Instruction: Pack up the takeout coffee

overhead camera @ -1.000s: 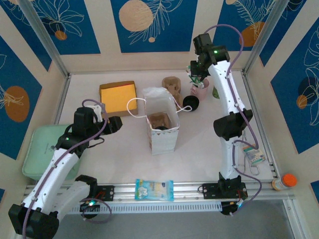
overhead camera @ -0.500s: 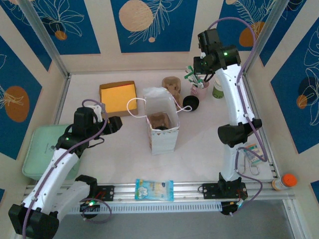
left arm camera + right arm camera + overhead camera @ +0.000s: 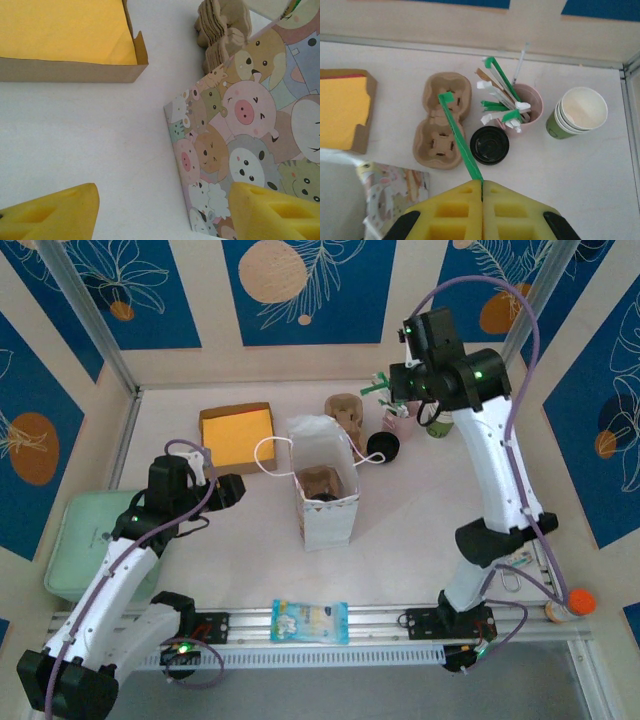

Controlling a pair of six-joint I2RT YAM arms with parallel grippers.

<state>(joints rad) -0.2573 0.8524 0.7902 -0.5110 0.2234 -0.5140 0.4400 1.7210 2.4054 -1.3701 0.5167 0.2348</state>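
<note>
A stack of empty paper cups stands upright on the table [image 3: 600, 190], just beside the pink cup [image 3: 522, 107] of utensils at the far right. The right fingers [image 3: 455, 210] are pressed together on a green-wrapped stick [image 3: 457, 135], apart from the cups. The left fingers [image 3: 55, 215] are spread wide near the patterned bag [image 3: 240, 140].

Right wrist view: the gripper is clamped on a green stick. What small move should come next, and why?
Probably carry the right gripper left and back toward the arm bases, over the open bag. Its jaws are closed on the green stick, which is clear of the pink cup, so nothing seems to hinder the transfer. The empty paper cups stand beside the pink cup.
</note>
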